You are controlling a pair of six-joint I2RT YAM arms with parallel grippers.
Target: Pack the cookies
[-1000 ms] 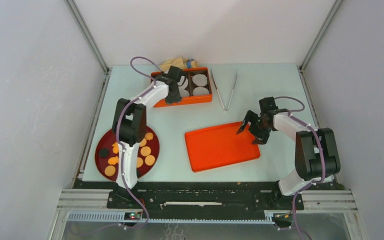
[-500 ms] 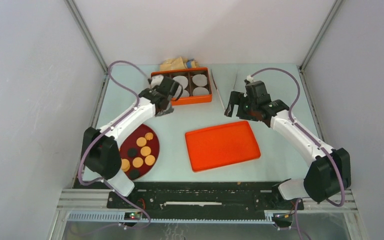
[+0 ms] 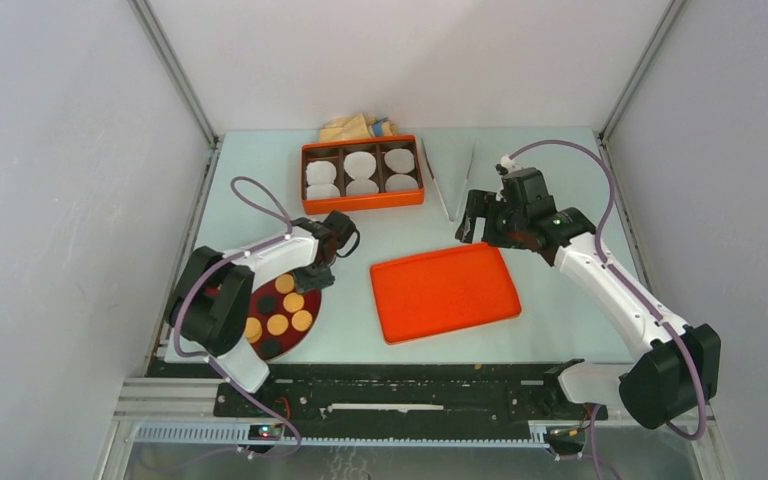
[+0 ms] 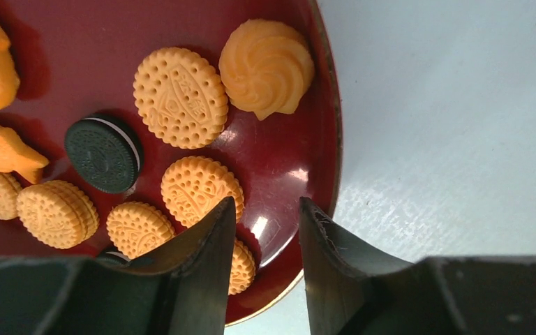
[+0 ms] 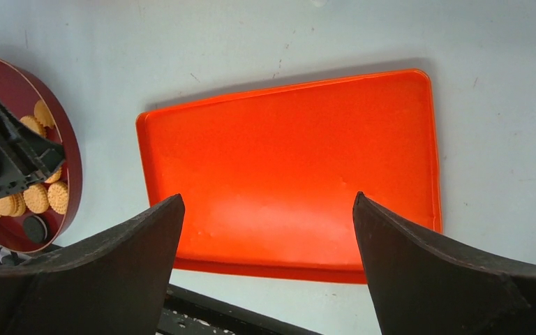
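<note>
The cookies (image 3: pixel 293 302) lie on a dark red plate (image 3: pixel 290 343) at the near left. In the left wrist view I see tan round cookies (image 4: pixel 180 96), an orange swirl cookie (image 4: pixel 266 66), a dark sandwich cookie (image 4: pixel 103 153) and orange irregular ones (image 4: pixel 0 150) on the plate (image 4: pixel 286 167). My left gripper (image 3: pixel 316 277) hovers over the plate's right rim, open by a narrow gap and empty (image 4: pixel 266 209). My right gripper (image 3: pixel 468 222) is wide open and empty (image 5: pixel 269 202) above the far edge of the flat orange tray (image 5: pixel 286 167).
An orange box (image 3: pixel 363 172) with six compartments lined with white paper cups stands at the back. Metal tongs (image 3: pixel 450 180) lie right of it. The orange tray (image 3: pixel 444 291) lies mid-table. Crumpled tan wrapping (image 3: pixel 352 126) sits behind the box.
My left gripper has moved from the orange box back to the plate's right rim. My right gripper has swung from the tray's right side to its far edge near the tongs.
</note>
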